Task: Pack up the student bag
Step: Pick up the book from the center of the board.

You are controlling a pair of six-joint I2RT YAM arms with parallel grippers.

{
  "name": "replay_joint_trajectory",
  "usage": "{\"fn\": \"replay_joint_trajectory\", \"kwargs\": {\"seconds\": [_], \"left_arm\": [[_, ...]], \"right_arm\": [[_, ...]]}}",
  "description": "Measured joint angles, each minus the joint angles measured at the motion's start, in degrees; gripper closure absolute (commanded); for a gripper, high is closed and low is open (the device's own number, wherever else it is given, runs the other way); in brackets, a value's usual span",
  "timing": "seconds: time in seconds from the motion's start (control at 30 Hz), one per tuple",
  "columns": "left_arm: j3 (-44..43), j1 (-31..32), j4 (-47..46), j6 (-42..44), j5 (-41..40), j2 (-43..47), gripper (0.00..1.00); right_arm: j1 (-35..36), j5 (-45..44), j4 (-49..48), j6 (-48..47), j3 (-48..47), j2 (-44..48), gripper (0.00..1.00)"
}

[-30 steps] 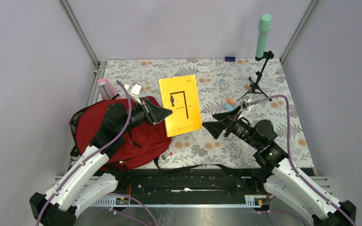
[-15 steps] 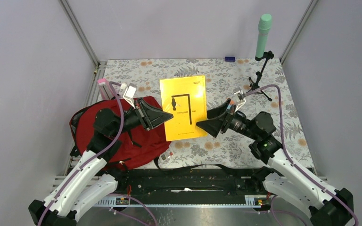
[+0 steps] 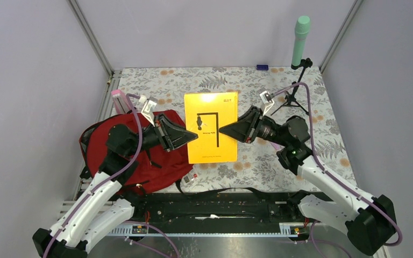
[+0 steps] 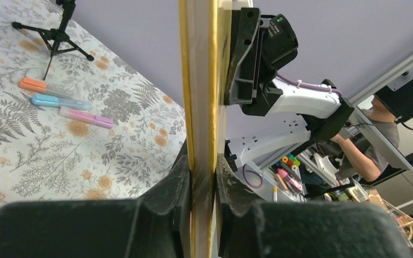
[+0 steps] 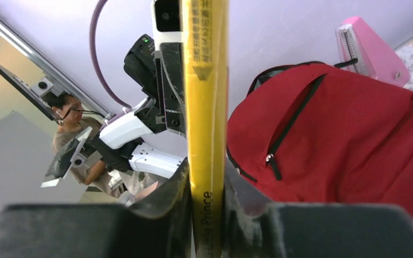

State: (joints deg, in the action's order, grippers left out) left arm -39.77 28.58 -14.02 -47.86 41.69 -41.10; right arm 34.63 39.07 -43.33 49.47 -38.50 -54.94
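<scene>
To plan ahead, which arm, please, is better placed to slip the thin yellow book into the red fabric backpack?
Probably left: left gripper and right gripper both clamp the book, but only the left borders the backpack.

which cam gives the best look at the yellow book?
Top external: the yellow book lies face-up to that camera, so its whole cover and outline are visible. Both wrist views see it edge-on only: left wrist a narrow yellow strip, right wrist the spine with its lettering.
</scene>
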Motion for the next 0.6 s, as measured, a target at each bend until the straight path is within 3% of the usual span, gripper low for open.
{"fn": "replay_joint_trajectory", "kwargs": {"seconds": [0.03,0.1,0.2,0.33,0.5,0.6], "left_arm": [[-0.1,0.0,0.2,0.6,0.1,0.0,0.97],[-0.4,-0.2,1.9,1.5,0.1,0.1,0.78],[-3.0,-0.3,7.7,6.0,-1.9,0.0,0.30],[-8.3,-3.1,18.5,13.5,-10.8,-1.4,0.03],[-10.4,-10.2,32.3,16.6,-32.6,-2.6,0.01],[-10.4,-16.8,40.2,16.7,-41.5,-4.6,0.01]], "right_arm": [[-0.2,0.2,-0.5,1.2,0.0,-0.9,1.00],[-0.3,0.7,-1.4,1.8,0.0,-1.6,1.00],[-0.2,-0.6,0.5,0.5,0.0,-0.9,1.00],[-0.2,-7.8,13.7,-5.9,-0.1,4.0,1.00],[-4.1,-15.9,30.8,-11.9,-2.7,8.0,1.00],[-7.0,-18.3,36.2,-13.3,-3.5,8.0,1.00]]}}
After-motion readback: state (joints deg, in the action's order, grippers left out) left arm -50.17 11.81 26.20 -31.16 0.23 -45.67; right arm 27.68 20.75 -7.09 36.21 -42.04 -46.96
